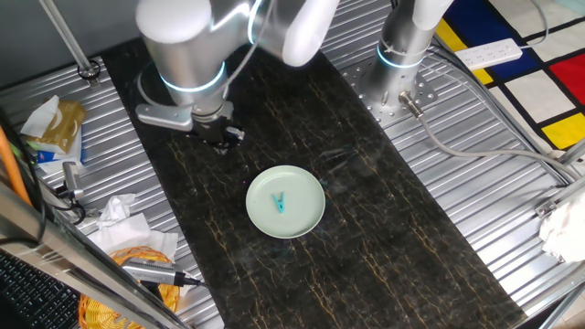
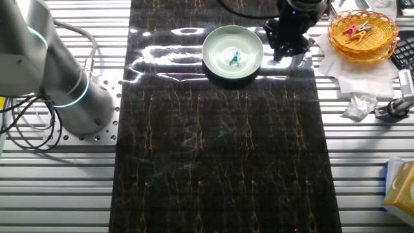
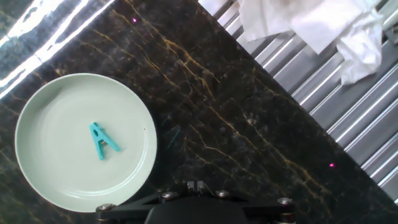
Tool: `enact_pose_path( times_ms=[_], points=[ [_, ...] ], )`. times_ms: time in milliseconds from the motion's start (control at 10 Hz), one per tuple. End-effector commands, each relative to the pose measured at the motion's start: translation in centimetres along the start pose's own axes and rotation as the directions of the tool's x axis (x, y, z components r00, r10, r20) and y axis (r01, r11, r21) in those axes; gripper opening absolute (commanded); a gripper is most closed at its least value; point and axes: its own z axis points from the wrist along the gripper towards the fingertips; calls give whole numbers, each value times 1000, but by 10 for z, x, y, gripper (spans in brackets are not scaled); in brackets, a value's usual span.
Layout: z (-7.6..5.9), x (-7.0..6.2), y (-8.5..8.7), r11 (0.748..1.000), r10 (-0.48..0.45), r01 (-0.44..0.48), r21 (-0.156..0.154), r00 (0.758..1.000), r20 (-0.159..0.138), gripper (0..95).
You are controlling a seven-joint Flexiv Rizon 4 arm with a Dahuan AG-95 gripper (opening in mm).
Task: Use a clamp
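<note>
The small teal plastic clamp [image 3: 102,140], a clothespin-like clip with two prongs, lies flat near the middle of a pale green round plate [image 3: 43,102]. The plate rests on the dark marble-patterned mat [image 3: 236,124] that covers the ribbed metal desk [image 2: 362,162].

The black two-finger end effector [image 1: 219,137] hangs over the dark mat just beside the plate, outside its rim and apart from it. It holds nothing. In one fixed view the clamp [image 1: 281,202] sits below and to the right of the end effector, with the plate's rim between the two. In the other fixed view the end effector [image 2: 288,45] stands just right of the plate [image 2: 217,65], and the clamp [image 2: 235,59] lies left of it, inside the plate. In the hand view the black base and the closed fingertips of the end effector [image 3: 196,208] show at the lower edge, and the clamp lies up and to the left of it.

The fingers are closed together; the fingertips are seen in the hand view.

Beyond the end effector, on the side away from the plate, a woven orange basket [image 2: 362,32] holding coloured clips stands on crumpled white paper [image 2: 352,77].
</note>
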Motion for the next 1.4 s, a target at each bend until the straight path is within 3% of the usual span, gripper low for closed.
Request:
enact_pose_path(
  times_ms=[100,200,400,600,1100,1400],
  points=[
    [0,1,0,999,-33,33,-7,999,14,0],
    [0,1,0,1000,-26,26,-3,1000,4,0],
    [0,1,0,999,-45,45,-3,999,19,0],
    [0,1,0,999,-36,36,6,999,-4,0],
    [0,1,0,1000,-21,21,15,1000,-19,0],
    [0,1,0,995,-90,91,26,995,-29,0]
  ],
)
